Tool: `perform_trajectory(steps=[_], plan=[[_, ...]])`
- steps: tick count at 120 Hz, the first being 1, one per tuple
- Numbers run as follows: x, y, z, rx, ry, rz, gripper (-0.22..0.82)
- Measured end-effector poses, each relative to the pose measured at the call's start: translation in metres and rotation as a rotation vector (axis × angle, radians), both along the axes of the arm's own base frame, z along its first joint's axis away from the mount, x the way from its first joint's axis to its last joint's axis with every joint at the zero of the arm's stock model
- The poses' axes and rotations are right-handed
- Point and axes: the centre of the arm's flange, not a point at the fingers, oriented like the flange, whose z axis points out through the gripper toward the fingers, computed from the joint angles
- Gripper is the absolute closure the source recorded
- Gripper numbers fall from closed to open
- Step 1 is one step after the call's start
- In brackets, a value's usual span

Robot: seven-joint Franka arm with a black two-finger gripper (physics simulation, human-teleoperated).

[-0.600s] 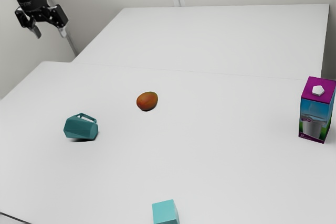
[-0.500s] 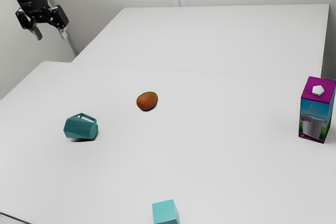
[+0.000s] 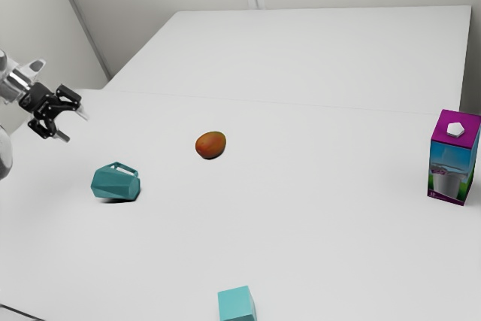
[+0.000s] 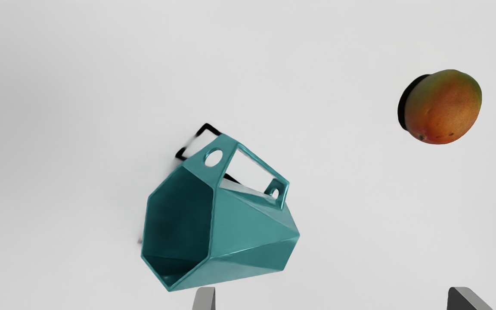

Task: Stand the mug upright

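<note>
The teal mug (image 3: 115, 183) lies on its side on the white table, towards the exterior view's left. My gripper (image 3: 73, 127) hangs in the air above and to the exterior view's left of it, open and holding nothing. In the wrist view the mug (image 4: 248, 232) shows its dark open mouth, and its handle sticks out to one side. The gripper (image 4: 333, 297) has its fingertips wide apart there, one of them close to the mug's edge in the picture, with bare table between them.
An orange-green mango (image 3: 210, 145) rests beyond the mug. A purple-topped carton (image 3: 453, 157) stands at the exterior view's right. A light teal block (image 3: 237, 304) sits at the near edge of the exterior view.
My gripper has come down and swung nearer the mug, tilting as it moved in the exterior view. The mug, mango, carton and block have stayed where they were.
</note>
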Motion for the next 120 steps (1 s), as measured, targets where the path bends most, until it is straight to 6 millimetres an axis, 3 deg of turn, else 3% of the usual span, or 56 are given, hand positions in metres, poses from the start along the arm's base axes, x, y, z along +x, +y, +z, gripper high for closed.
perform_trajectory(steps=[13, 29, 48, 65, 77, 95, 103, 120], plan=[[0.008, -0.005, -0.006, -0.028, -0.07, -0.037, 0.02], [0.025, -0.025, -0.005, -0.032, -0.131, -0.116, 0.02], [0.023, -0.017, -0.011, -0.025, -0.164, -0.144, 0.02], [0.003, 0.025, -0.045, -0.035, -0.168, -0.091, 0.02], [-0.004, 0.043, -0.084, -0.069, -0.171, -0.061, 0.02], [-0.026, 0.038, -0.132, -0.177, -0.195, -0.017, 0.02], [-0.038, 0.031, -0.135, -0.207, -0.22, -0.015, 0.02], [-0.043, 0.022, -0.131, -0.225, -0.275, -0.061, 0.02]])
